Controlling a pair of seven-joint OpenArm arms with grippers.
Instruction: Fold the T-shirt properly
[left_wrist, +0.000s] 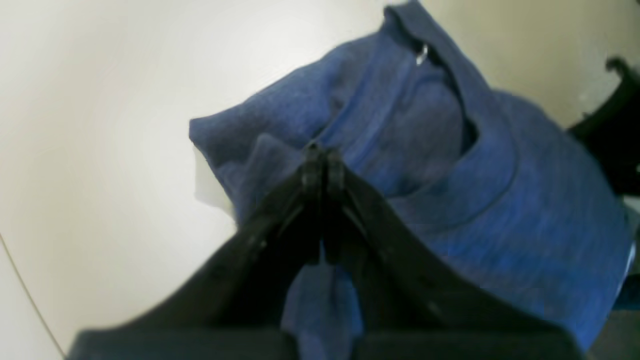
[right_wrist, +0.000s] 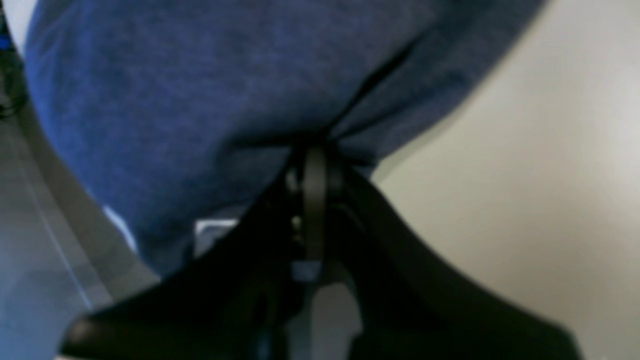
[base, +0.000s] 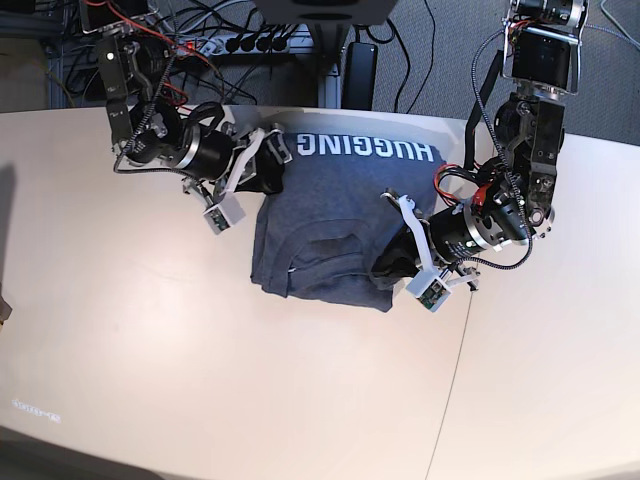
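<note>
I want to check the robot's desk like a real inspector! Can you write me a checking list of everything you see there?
Surface: pale beige table, with a thin seam on its right part.
Job's things: heathered dark blue-grey cotton T-shirt, partly folded, white block lettering along its far edge, round ribbed collar showing.
Clutter: nothing seen on the table.
End effectors: left end effector shut on the T-shirt's fabric at the near corner; right end effector shut on fabric at the far corner.
Cables: red and black wires on the arms; black cables and a power strip behind the table.
Surroundings: grey floor beyond the table.
</note>
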